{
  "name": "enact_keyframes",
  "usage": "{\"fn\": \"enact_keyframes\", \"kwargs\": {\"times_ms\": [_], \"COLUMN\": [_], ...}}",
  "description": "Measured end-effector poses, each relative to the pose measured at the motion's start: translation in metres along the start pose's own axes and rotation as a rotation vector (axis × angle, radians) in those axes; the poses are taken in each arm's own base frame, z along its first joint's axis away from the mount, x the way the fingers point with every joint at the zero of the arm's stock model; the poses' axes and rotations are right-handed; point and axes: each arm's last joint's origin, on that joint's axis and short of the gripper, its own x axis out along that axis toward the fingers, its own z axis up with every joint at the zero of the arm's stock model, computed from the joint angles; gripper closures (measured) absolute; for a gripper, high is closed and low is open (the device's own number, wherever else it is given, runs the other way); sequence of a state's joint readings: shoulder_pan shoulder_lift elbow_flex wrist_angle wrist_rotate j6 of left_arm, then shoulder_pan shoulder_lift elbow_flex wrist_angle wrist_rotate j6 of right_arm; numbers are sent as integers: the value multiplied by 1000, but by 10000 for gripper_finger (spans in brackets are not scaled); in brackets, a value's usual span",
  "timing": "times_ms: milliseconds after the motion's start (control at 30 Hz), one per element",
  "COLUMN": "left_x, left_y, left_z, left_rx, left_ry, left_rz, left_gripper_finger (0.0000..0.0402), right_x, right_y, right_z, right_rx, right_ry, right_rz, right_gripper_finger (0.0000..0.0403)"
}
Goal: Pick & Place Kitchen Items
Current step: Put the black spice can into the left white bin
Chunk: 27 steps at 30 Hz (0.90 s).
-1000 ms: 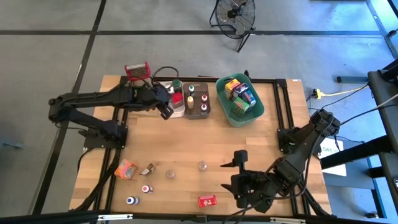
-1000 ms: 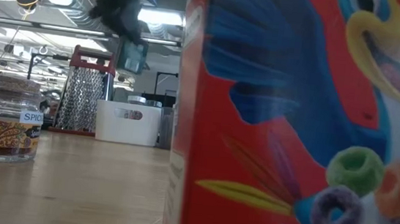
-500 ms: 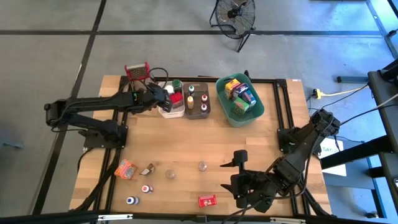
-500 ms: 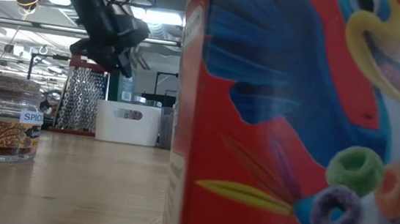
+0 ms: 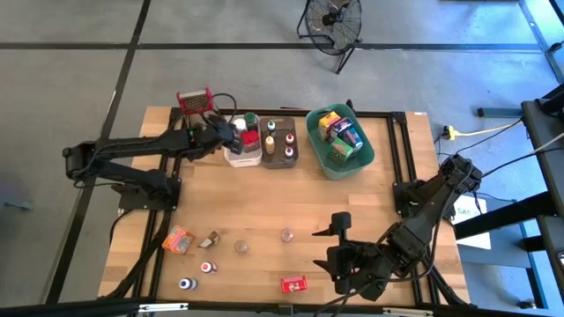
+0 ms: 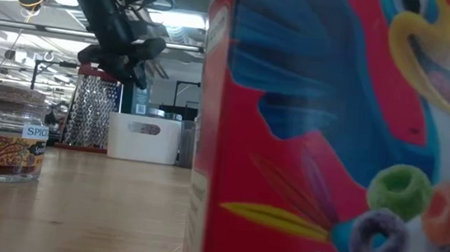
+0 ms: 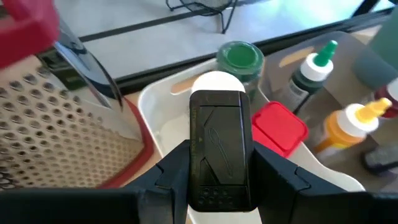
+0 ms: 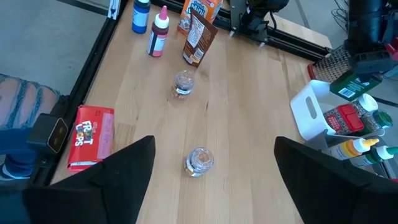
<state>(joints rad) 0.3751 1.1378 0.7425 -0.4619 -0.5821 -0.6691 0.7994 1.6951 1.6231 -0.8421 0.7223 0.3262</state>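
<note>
My left gripper (image 5: 226, 138) hangs over the white bin (image 5: 231, 159) at the table's far left. It is shut on a small green-labelled container (image 8: 353, 84) with a black top (image 7: 221, 143). The bin also holds items with green (image 7: 240, 56), white and red (image 7: 281, 127) caps. My right gripper (image 5: 329, 243) waits open above the near right of the table, nothing between its fingers (image 8: 124, 180). More kitchen items lie loose on the table: a red cereal box (image 5: 293, 284), two spice jars (image 5: 286, 235), (image 5: 241, 246), packets (image 5: 179, 239) and small bottles (image 5: 207, 267). My left gripper pinches the container between its two fingers (image 7: 169, 177), one on each side of the black top (image 7: 200, 168). The fingers slant down from the table's left side. The container hangs below them over the white bin's inside; its lower end is hidden.
A steel grater with a red handle (image 5: 196, 99) stands just beyond the white bin, close to my left gripper. A brown bin (image 5: 280, 160) with squeeze bottles and a teal bin (image 5: 361, 158) with boxes stand to the right along the far edge. The table's middle (image 5: 282, 198) is bare wood.
My left gripper has shifted a little toward the far left, staying over the white bin. It has sunk and rolled at the wrist, staying shut. The container has come down with it to just above the bin. Most of this came early.
</note>
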Motion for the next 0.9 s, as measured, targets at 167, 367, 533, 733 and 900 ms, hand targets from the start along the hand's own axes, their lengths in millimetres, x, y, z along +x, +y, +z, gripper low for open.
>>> {"fn": "enact_keyframes", "kwargs": {"times_ms": [167,367,533,733,900], "left_x": [1,0,-2,-8,3], "left_y": [1,2,-3,-14,-19], "left_z": [1,2,1,-7,-12], "left_rx": [-3,1,-5,-11,-29], "left_ry": [-10,-62,-45,-53,-53], "left_rz": [16,73,9,-17,30], "left_gripper_finger": [273,273,273,273,273], "right_x": [0,0,0,0,0], "right_y": [0,0,0,0,0], "right_z": [0,-1,-1,-1,-1], "right_rx": [-1,-6,-2,0,0], "right_ry": [0,6,10,10,10], "right_rz": [0,-3,-6,-6,-6], "right_gripper_finger": [70,70,70,70,70]}}
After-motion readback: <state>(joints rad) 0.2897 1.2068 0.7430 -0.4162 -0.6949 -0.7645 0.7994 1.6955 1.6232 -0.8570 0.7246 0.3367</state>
